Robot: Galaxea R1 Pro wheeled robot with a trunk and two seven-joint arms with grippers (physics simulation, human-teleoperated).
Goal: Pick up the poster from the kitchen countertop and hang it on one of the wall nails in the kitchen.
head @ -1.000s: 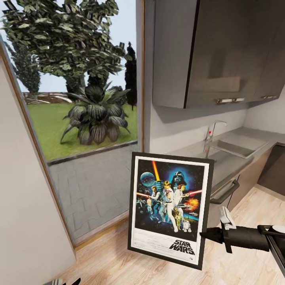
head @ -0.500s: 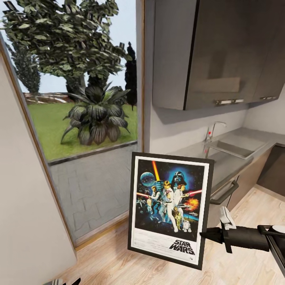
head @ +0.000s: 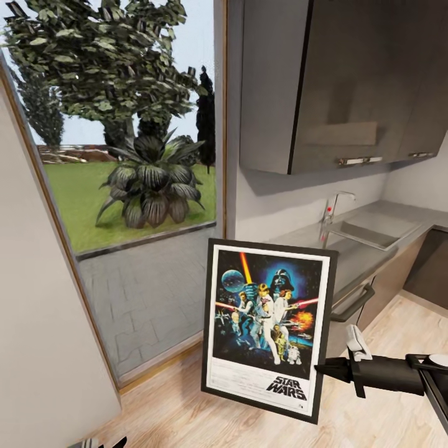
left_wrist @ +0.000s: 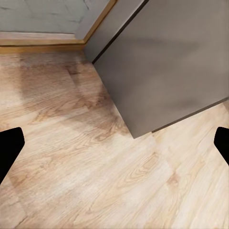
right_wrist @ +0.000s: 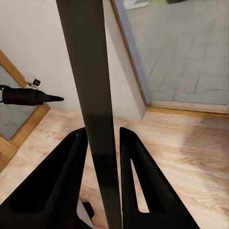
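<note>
**Black fingers clamped on poster edge for carriage**

Black fingers of the right gripper [right_wrist: 100, 157] pinched the poster [head: 267, 326] by its right edge, keeping it upright, off the kitchen countertop [head: 367, 239]. The right wrist view showed the frame edge-on; the head view showed its face. The left gripper [left_wrist: 114, 145] apparently stood wide, empty, over the floor [left_wrist: 71, 181].

Very little changes between the earlier pictures and now. In the head view only the background shifts slightly, so the camera moves a little and the poster with it. The poster [head: 267, 330] sits in almost the same place in the picture as before, and so does the right gripper [head: 325, 369] at its edge.
</note>
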